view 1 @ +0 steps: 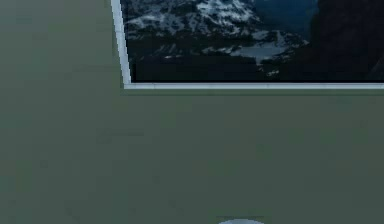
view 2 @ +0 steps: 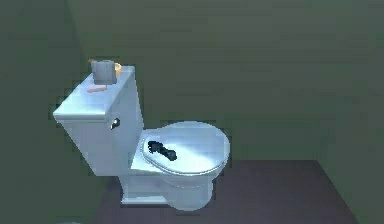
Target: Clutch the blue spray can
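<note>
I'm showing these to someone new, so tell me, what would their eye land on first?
The white toilet stands out most, in the middle of the arm side view, with a small dark thing lying on its closed lid. On its tank stands a grey cylinder next to a flat pink thing. In the forward view, a framed picture of snowy mountains hangs at the upper right.

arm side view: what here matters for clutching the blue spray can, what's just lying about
For the job: blue-grey can on the toilet tank.
Lying about: orange thing beside it, pink thing, dark thing on the toilet lid.
</note>
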Tool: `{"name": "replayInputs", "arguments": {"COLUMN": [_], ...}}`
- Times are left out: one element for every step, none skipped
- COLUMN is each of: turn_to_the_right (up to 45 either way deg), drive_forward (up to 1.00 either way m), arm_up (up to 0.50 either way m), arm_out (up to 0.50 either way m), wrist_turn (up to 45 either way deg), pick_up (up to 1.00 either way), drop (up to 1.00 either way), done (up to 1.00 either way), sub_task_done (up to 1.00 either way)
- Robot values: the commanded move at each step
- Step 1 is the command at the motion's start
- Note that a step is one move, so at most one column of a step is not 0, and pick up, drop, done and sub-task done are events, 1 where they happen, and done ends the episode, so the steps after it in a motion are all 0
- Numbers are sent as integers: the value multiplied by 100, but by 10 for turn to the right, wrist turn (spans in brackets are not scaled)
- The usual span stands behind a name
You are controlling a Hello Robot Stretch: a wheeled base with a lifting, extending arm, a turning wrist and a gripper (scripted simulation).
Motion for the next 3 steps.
{"name": "replayInputs", "arguments": {"turn_to_the_right": [0, 0, 0], "drive_forward": [0, 0, 0], "arm_up": [50, 16, 0], "arm_out": [0, 0, 50], "wrist_turn": [0, 0, 0], "pick_up": [0, 0, 0], "drop": [0, 0, 0], "done": [0, 0, 0], "sub_task_done": [0, 0, 0]}}
